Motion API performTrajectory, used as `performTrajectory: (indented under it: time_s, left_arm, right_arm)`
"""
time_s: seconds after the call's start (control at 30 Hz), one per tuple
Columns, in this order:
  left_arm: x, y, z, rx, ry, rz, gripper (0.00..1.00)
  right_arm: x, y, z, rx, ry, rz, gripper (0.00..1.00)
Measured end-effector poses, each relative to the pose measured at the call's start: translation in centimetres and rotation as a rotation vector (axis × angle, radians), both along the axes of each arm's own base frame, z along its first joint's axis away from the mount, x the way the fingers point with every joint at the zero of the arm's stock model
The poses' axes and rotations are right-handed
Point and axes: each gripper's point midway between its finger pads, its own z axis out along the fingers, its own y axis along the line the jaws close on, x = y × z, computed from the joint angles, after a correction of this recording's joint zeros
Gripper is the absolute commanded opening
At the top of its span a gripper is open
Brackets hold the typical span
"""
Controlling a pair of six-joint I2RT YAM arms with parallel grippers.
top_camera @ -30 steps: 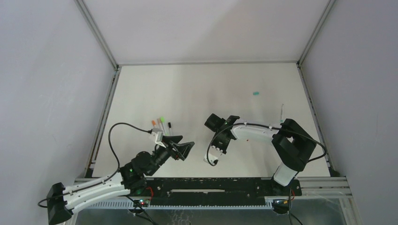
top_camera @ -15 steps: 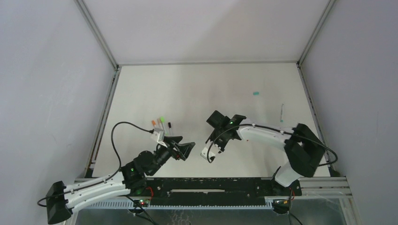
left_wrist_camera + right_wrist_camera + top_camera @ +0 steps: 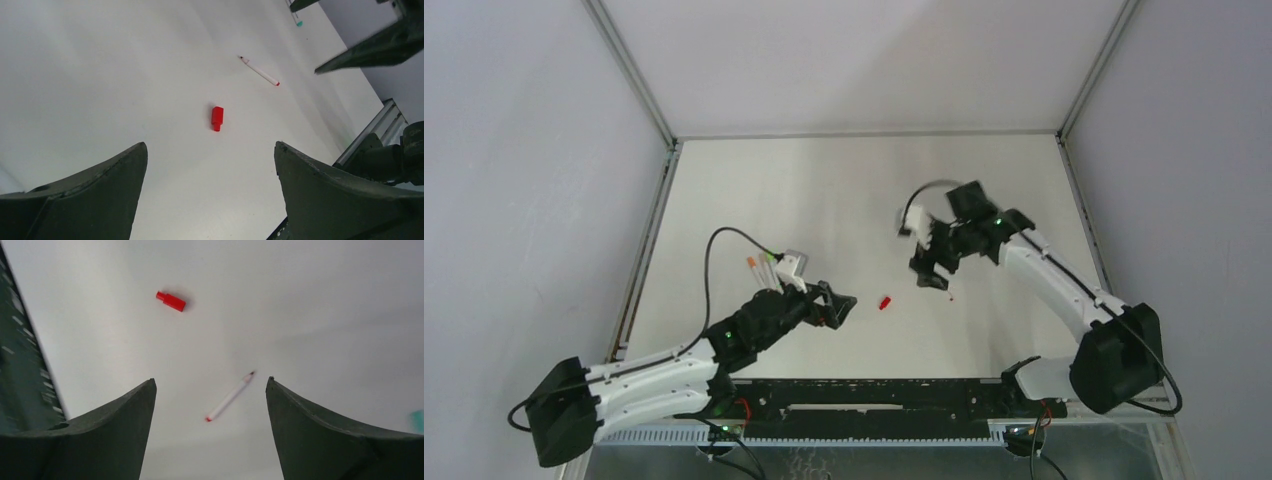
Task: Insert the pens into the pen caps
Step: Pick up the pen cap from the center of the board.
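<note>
top view: my left gripper (image 3: 841, 303) gapes wide and empty just beside the red cap (image 3: 885, 301), so I reckon that's my pickup. My right gripper (image 3: 930, 265) hangs over the table (image 3: 824, 190). The other pens (image 3: 751, 262) sit far left, out of the way.
left wrist: the cap lies loose, framed between my fingers, with the red pen (image 3: 259, 70) beyond it and apart.
right wrist: fingers spread, holding nothing. The pen lies centred between them, probably my target.

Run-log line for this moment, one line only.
left gripper open, empty, facing red cap | right gripper open, empty, above red pen | pen and cap apart on table
</note>
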Motion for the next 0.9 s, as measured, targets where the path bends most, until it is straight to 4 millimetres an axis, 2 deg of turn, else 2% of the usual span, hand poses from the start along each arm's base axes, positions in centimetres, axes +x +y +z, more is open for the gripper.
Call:
performTrajectory:
  time_s: [0.07, 0.13, 0.2, 0.27, 0.4, 0.57, 0.7, 0.9]
  left_arm:
    - [0.6, -1.0, 0.3, 0.027, 0.029, -0.014, 0.94]
    - [1.2, -2.1, 0.4, 0.058, 0.061, -0.032, 0.86]
    - [1.7, -3.3, 0.3, 0.098, 0.096, -0.052, 0.80]
    - [2.2, -4.7, 0.2, 0.142, 0.132, -0.073, 0.77]
    - [3.3, -6.8, -0.6, 0.253, 0.199, -0.093, 0.73]
    - [4.0, -8.7, -2.6, 0.423, 0.254, -0.115, 0.66]
    - [4.3, -10.1, -5.1, 0.570, 0.294, -0.147, 0.55]
    - [4.2, -10.2, -8.7, 0.729, 0.360, -0.191, 0.44]
  right_arm:
    - [0.8, -1.1, 0.7, 0.098, 0.140, -0.146, 0.81]
    - [2.0, -2.1, 1.1, 0.172, 0.230, -0.259, 0.77]
    - [2.3, -2.8, 0.9, 0.209, 0.296, -0.347, 0.73]
    - [2.3, -3.4, 0.7, 0.226, 0.341, -0.420, 0.68]
    - [3.1, -4.5, 0.7, 0.256, 0.379, -0.539, 0.65]
    - [4.0, -5.9, 0.8, 0.276, 0.389, -0.631, 0.64]
    - [4.4, -6.3, 0.8, 0.282, 0.390, -0.657, 0.63]
    - [4.3, -6.3, 0.7, 0.283, 0.399, -0.665, 0.63]
